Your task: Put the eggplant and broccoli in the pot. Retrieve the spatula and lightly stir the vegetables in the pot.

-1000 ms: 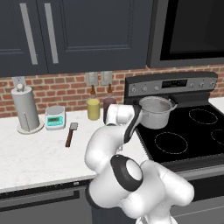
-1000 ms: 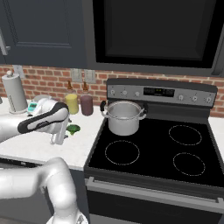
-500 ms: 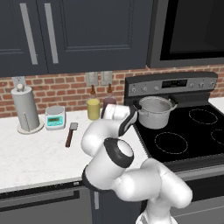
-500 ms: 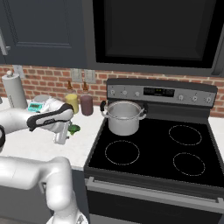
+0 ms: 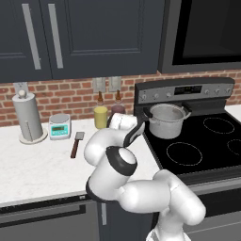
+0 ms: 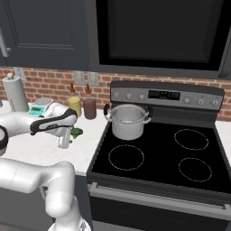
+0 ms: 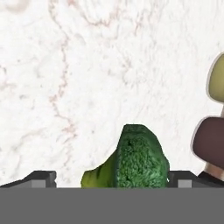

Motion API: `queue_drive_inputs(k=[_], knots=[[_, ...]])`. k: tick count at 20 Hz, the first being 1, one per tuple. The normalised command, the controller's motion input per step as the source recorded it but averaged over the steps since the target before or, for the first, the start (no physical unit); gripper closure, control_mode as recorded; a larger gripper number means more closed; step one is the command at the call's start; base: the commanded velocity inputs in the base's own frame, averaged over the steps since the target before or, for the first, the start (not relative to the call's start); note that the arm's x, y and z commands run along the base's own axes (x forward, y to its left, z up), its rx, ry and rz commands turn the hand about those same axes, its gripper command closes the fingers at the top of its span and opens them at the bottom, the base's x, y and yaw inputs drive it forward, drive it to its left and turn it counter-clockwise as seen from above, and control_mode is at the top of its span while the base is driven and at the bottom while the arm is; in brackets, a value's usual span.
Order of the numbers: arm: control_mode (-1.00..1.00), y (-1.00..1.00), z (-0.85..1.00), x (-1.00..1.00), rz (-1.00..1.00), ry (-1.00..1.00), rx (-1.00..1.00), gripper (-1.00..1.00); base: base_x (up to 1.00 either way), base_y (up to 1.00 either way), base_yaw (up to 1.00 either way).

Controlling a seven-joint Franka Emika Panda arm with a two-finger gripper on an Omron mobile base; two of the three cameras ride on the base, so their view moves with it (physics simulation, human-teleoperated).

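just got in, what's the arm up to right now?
The white arm's claw is open and lowered over the small bright-green broccoli floret on the white marble counter, fingers on either side, nothing gripped yet. The shiny steel stockpot sits on the stove's rear left burner. The brown-handled spatula with a grey blade lies untouched on the counter by the small kitchen scale.
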Motion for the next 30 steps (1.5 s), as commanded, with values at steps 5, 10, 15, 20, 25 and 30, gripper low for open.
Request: queue_drive_inputs(k=[5, 10, 15, 20, 25, 30], knots=[[-1.00, 0.25, 0.07, 0.49, -0.06, 0.18, 0.00, -1.00, 0.00, 0.00, 0.00], [-1.00, 0.17, 0.27, 0.33, -0.07, 0.13, 0.02, -1.00, 0.00, 0.00, 0.00], [-1.00, 0.12, 0.40, 0.42, -0.08, 0.11, 0.03, -1.00, 0.00, 0.00, 0.00], [-1.00, 0.12, 0.23, 0.52, -0.07, 0.17, 0.02, -1.00, 0.00, 0.00, 0.00], [-1.00, 0.22, 0.00, 0.49, -0.03, 0.32, 0.00, 1.00, 0.00, 0.00, 0.00], [-1.00, 0.22, 0.01, 0.11, 0.00, 0.32, 0.03, 1.00, 0.00, 0.00, 0.00]])
